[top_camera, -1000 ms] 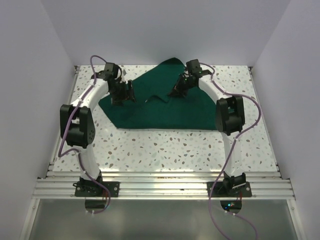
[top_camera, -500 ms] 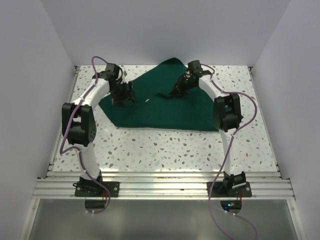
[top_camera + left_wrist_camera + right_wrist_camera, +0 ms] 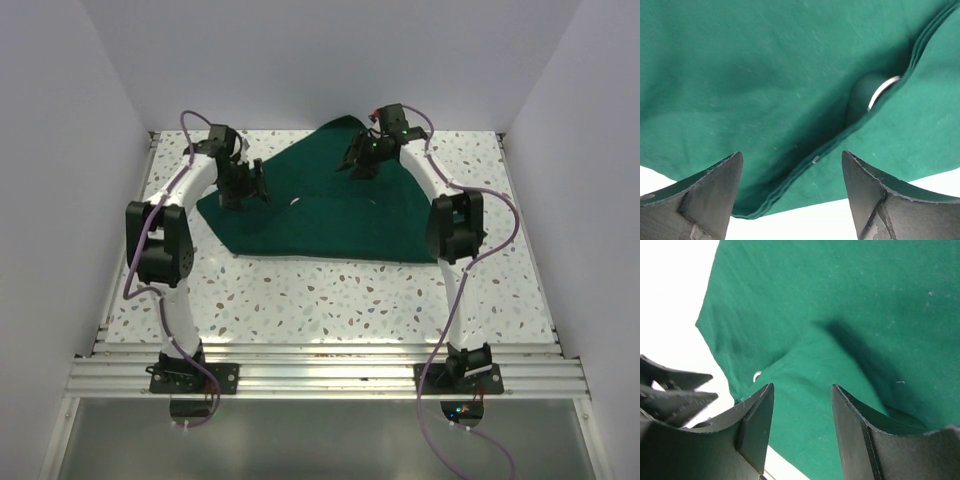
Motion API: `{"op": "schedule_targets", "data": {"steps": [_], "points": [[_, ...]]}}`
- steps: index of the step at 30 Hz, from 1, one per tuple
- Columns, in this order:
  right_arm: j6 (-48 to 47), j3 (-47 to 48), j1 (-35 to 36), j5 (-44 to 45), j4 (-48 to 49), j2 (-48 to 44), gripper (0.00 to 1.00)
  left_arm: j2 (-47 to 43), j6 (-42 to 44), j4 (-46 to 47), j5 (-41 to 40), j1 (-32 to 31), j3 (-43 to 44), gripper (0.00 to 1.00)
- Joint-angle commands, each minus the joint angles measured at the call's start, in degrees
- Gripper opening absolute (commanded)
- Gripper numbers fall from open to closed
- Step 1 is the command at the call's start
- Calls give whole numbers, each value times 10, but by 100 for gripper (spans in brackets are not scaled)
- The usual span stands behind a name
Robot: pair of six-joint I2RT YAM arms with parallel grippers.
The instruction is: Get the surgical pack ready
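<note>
The surgical pack shows as a dark green cloth drape (image 3: pixel 330 215) folded over on the speckled table; its other contents are hidden. In the left wrist view the rim of a steel bowl peeks out from under the drape's folded edge (image 3: pixel 805 167). The rim (image 3: pixel 757 375) is also a small glint in the right wrist view. My left gripper (image 3: pixel 243 190) hovers over the drape's left corner, open (image 3: pixel 792 156), nothing between its fingers. My right gripper (image 3: pixel 358 165) hangs above the drape's far part, open (image 3: pixel 802 387) and empty.
The speckled table (image 3: pixel 300 290) stretches in front of the drape to the aluminium rails (image 3: pixel 320 365) at the near edge. White walls close in on the left, right and back. The left gripper's fingers (image 3: pixel 675 390) appear at the left edge of the right wrist view.
My right gripper has opened, let go of the drape's flap and lifted toward the far side. The flap now lies flat. The left arm has barely moved.
</note>
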Motion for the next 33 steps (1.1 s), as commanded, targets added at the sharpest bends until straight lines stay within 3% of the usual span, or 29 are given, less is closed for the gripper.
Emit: {"op": "schedule_targets", "data": {"steps": [1,4,8,14,30,33], "points": [[-42,12,17,-6,-9,-29,53,5,-4,14,-30,24,35,84],[-41,3,35,-5,6,-19,49,13,-10,13,-30,44,48,89],[-24,33,49,-6,19,18,25,17,-18,16,-30,74,52,96],[-10,75,49,23,15,77,11,20,-13,17,-31,126,43,100],[-29,92,49,44,8,98,11,45,11,28,-43,190,8,99],[-35,91,50,57,8,75,11,36,11,37,-36,190,-1,95]]}}
